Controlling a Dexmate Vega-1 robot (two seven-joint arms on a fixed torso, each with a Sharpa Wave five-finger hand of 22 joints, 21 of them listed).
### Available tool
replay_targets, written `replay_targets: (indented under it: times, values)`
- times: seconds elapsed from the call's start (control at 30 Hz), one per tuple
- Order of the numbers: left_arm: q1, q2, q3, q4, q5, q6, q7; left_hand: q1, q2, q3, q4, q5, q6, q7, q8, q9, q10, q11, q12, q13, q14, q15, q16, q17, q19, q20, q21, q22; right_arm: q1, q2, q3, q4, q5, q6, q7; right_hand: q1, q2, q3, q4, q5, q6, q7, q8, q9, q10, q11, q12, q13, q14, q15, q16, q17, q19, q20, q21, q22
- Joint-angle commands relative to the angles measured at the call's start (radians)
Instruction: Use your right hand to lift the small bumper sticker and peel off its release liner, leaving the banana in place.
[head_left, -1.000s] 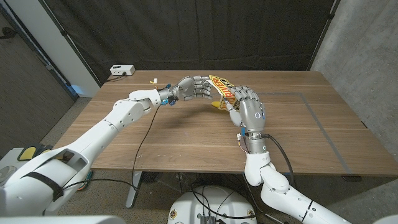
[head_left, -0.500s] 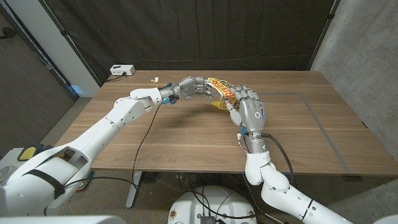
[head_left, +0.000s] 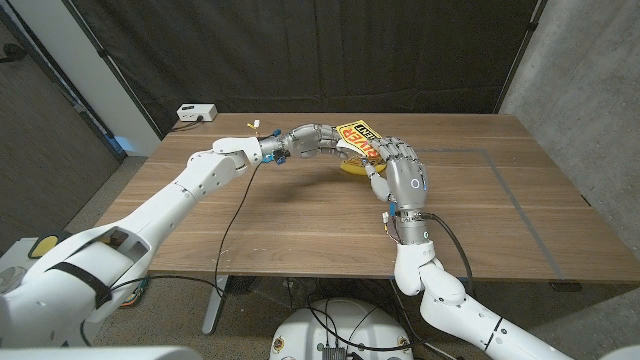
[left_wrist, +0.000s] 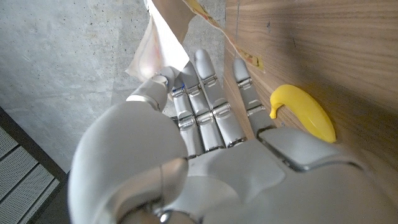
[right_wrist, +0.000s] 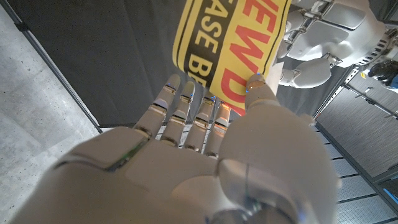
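The yellow bumper sticker with red and black letters hangs in the air over the table's far middle, held between both hands. My right hand pinches its near end between thumb and fingers, and the print shows large in the right wrist view. From the left, my left hand grips the other end. In the left wrist view a pale liner sheet sits between its thumb and fingers. The banana lies on the wood under the sticker, partly hidden by my right hand, and shows whole as the banana in the left wrist view.
A small white box with a cable sits at the table's far left corner. Thin tape lines mark a rectangle on the wooden table's right half. A dark curtain hangs behind the table.
My left hand and wrist have shifted slightly toward the far side, and the sticker has turned so more of its printed face shows. The right hand has stayed in place.
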Motion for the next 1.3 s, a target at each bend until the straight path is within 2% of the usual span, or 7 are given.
replay_targets:
  times: [0.03, 0.17, 0.33, 0.53, 0.67, 0.8, 1.3]
  values:
    - [-0.025, -0.021, 0.011, 0.030, 0.000, -0.024, -0.077, -0.003, 0.009, -0.019, 0.007, 0.005, 0.021, 0.008, -0.015, -0.012, 0.010, -0.003, 0.017, 0.017, -0.016, -0.041, 0.018, 0.030, -0.030, 0.005, 0.005, 0.003, 0.006, -0.002, 0.003, 0.007, 0.011, 0.005, 0.006, -0.006, 0.003, -0.006, -0.002, 0.005, 0.004, 0.000, -0.006, 0.003, 0.002, 0.000, -0.006, 0.004, -0.002, -0.144, -0.003, 0.003, -0.004, -0.005, 0.004, 0.004]
    - [-0.014, -0.025, 0.003, 0.015, -0.005, -0.033, -0.066, 0.062, 0.037, -0.021, -0.014, 0.015, 0.049, 0.008, -0.037, -0.035, 0.010, -0.007, 0.048, 0.050, -0.038, -0.038, 0.051, 0.086, -0.052, 0.008, 0.020, 0.004, 0.005, -0.003, 0.005, 0.006, 0.017, 0.009, 0.008, -0.006, 0.003, -0.006, -0.003, 0.006, 0.005, 0.001, -0.007, 0.003, 0.003, 0.002, -0.008, 0.004, -0.001, -0.144, -0.004, 0.002, -0.005, -0.005, 0.004, 0.004]
    - [0.012, -0.021, -0.009, -0.028, 0.003, -0.051, -0.012, 0.099, 0.062, -0.044, -0.006, 0.017, 0.069, 0.027, -0.050, -0.033, -0.002, 0.000, 0.082, 0.095, -0.054, -0.031, 0.099, 0.155, -0.066, -0.003, 0.045, 0.008, -0.004, -0.011, 0.009, -0.018, 0.039, 0.006, 0.051, -0.007, 0.003, -0.007, -0.003, 0.006, 0.005, 0.001, -0.009, 0.003, -0.005, 0.003, -0.013, 0.003, -0.006, -0.137, -0.007, 0.002, -0.006, -0.002, 0.004, 0.004]
    - [0.053, -0.005, -0.030, -0.089, 0.013, -0.066, 0.085, 0.097, 0.112, -0.091, 0.016, 0.029, 0.031, 0.023, -0.047, 0.039, -0.048, 0.019, 0.139, 0.192, -0.101, -0.017, 0.166, 0.264, -0.122, -0.013, 0.081, 0.020, -0.032, -0.050, 0.038, -0.103, 0.120, 0.000, 0.201, -0.070, -0.014, -0.034, 0.024, 0.005, -0.086, 0.020, -0.056, 0.004, -0.092, 0.018, -0.058, 0.003, -0.028, -0.101, -0.029, 0.001, -0.033, 0.032, -0.003, 0.003]
    - [0.071, 0.009, -0.036, -0.126, 0.020, -0.056, 0.142, 0.100, 0.140, -0.122, 0.021, 0.063, -0.010, 0.027, -0.019, 0.133, -0.110, 0.030, 0.199, 0.306, -0.186, 0.006, 0.214, 0.371, -0.150, -0.015, 0.131, 0.029, -0.051, -0.089, 0.066, -0.161, 0.196, 0.009, 0.321, -0.130, -0.030, -0.063, 0.045, 0.005, -0.173, 0.041, -0.087, 0.007, -0.169, 0.040, -0.094, 0.006, -0.077, -0.062, -0.054, 0.005, -0.070, 0.055, -0.015, 0.004]
    - [0.076, 0.028, -0.033, -0.153, 0.037, -0.048, 0.175, 0.094, 0.155, -0.118, 0.034, 0.094, -0.036, 0.027, 0.002, 0.183, -0.140, 0.029, 0.229, 0.363, -0.212, 0.007, 0.207, 0.395, -0.170, -0.016, 0.152, 0.030, -0.063, -0.125, 0.097, -0.197, 0.280, 0.047, 0.413, -0.184, -0.053, -0.093, 0.063, 0.011, -0.235, 0.051, -0.096, 0.008, -0.221, 0.047, -0.111, 0.009, -0.118, -0.035, -0.075, 0.008, -0.107, 0.074, -0.029, 0.004]
    - [0.098, 0.080, -0.024, -0.246, 0.130, -0.040, 0.328, 0.076, 0.141, -0.097, 0.053, 0.206, -0.042, 0.030, 0.102, 0.299, -0.142, 0.017, 0.243, 0.418, -0.210, 0.007, 0.168, 0.411, -0.167, -0.044, 0.211, 0.024, -0.086, -0.125, 0.192, -0.151, 0.533, 0.290, 0.468, -0.318, -0.090, -0.162, 0.121, 0.022, -0.249, 0.082, -0.079, 0.009, -0.250, 0.077, -0.110, 0.011, -0.146, 0.008, -0.090, 0.020, -0.163, 0.108, -0.051, 0.006]
